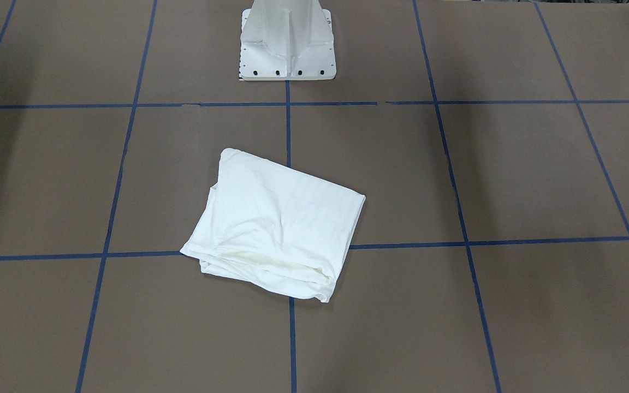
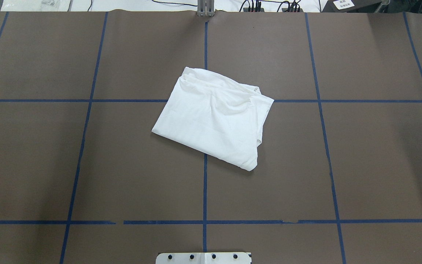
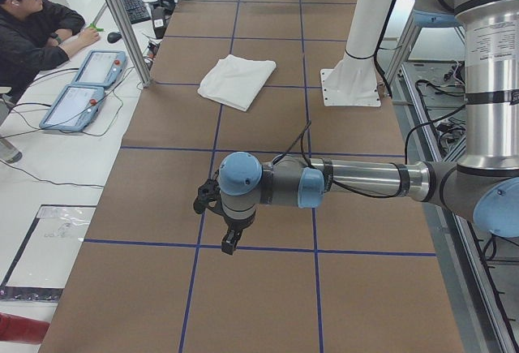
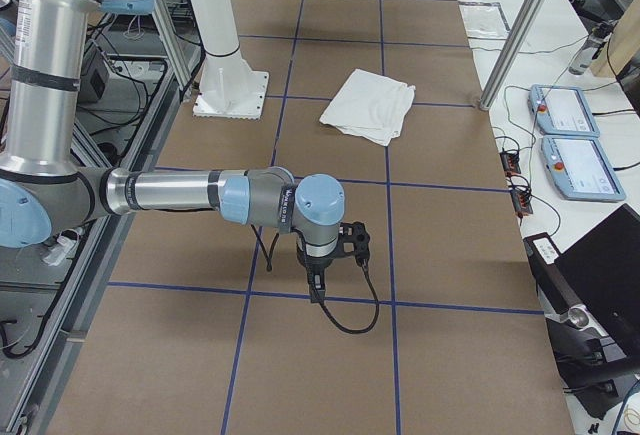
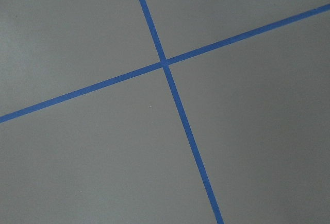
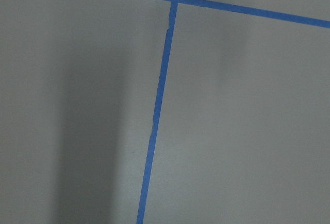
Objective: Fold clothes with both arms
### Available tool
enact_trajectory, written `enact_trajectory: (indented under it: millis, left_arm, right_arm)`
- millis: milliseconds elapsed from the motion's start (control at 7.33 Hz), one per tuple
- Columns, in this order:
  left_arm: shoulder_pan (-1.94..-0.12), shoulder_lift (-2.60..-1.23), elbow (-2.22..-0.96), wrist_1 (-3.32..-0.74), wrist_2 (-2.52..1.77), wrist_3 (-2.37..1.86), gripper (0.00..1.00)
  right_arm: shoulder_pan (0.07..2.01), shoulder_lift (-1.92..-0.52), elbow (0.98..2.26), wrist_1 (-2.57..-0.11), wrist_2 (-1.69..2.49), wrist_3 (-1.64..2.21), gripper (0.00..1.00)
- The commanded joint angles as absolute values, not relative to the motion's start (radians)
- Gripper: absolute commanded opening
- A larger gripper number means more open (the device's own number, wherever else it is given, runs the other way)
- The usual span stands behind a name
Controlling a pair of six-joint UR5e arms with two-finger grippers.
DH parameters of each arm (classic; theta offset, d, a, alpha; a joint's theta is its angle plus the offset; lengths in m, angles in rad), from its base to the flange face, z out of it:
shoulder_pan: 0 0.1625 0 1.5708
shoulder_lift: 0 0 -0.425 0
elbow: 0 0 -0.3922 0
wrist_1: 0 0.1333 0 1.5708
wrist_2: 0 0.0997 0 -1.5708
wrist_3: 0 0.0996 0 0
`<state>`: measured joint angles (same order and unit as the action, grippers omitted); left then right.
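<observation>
The white T-shirt (image 1: 276,226) lies folded into a rough, slightly crumpled rectangle at the middle of the brown table; it also shows in the overhead view (image 2: 214,117) and in both side views (image 3: 237,79) (image 4: 370,103). Its printed text, collar and label are hidden in the folds. Neither arm touches it. My left gripper (image 3: 229,241) hangs over the table far from the shirt, towards the table's left end. My right gripper (image 4: 318,283) hangs over the table towards the right end. I cannot tell whether either is open or shut. Both wrist views show only bare table and blue tape.
The white pedestal base (image 1: 287,49) stands at the robot's edge of the table, also seen in the overhead view (image 2: 203,257). Blue tape lines (image 2: 204,183) grid the brown surface. A seated operator (image 3: 32,28) and two teach pendants (image 3: 81,85) are beside the table.
</observation>
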<state>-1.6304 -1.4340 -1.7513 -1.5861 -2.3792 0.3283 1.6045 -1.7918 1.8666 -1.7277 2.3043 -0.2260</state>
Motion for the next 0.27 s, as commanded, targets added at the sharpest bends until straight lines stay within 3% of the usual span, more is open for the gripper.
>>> enact_trajectory:
  millis: [0, 136]
  left_arm:
    - [-1.629, -1.433, -1.750, -1.586, -2.378, 0.328, 1.00]
    - [-1.629, -1.433, -1.750, -1.586, -2.378, 0.328, 1.00]
  right_arm:
    - [1.605, -1.792, 1.865, -1.729, 2.306, -0.222, 1.00]
    - [1.605, -1.792, 1.867, -1.729, 2.306, -0.221, 1.00]
